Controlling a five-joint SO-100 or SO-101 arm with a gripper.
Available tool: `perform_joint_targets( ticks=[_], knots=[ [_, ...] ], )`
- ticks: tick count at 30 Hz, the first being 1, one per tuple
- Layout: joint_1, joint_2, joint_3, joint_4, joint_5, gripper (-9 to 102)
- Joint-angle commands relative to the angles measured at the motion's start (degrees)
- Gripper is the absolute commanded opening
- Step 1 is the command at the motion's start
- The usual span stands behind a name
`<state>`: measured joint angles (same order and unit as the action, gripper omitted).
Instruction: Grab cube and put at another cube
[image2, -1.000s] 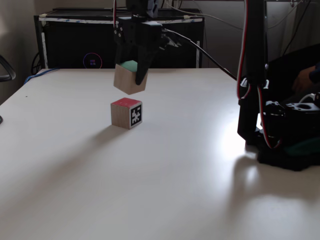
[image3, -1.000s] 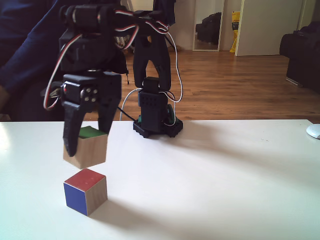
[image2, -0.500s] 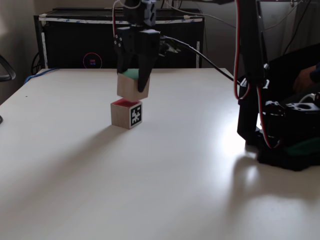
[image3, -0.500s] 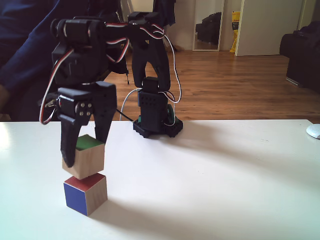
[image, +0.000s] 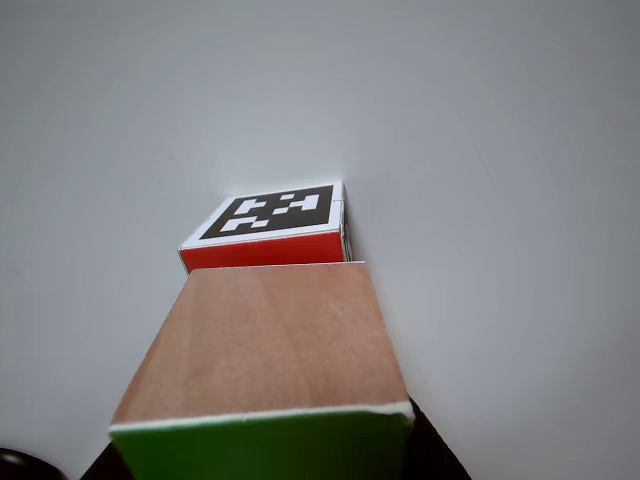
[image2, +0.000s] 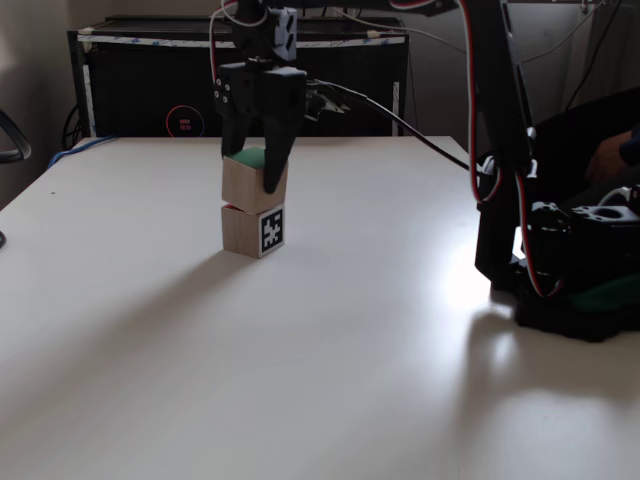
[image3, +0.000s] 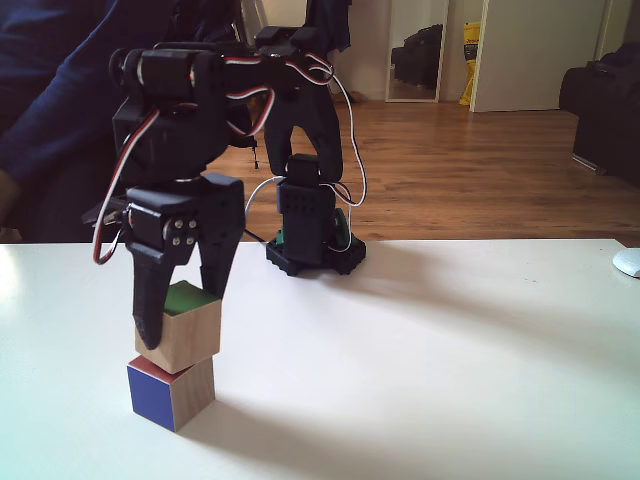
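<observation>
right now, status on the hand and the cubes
Hand shut on green-faced cube. Cube sits atop red-faced marker cube, slightly skewed. Table around stack: nothing in the way.

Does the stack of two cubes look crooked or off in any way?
Slightly. The green-faced cube sits on the red-faced cube but is twisted and shifted, so their edges don't line up. The gripper is clamped on it.
</observation>
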<state>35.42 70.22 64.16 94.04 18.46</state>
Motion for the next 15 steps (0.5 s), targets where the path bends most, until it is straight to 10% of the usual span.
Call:
perform_joint_targets(
  ticks=[1, 15],
  knots=[
    [-0.7, 0.4, -2.7, 0.4, 0.4, 16],
    [-0.4, 0.2, -4.2, 1.6, 0.4, 29]
  ],
)
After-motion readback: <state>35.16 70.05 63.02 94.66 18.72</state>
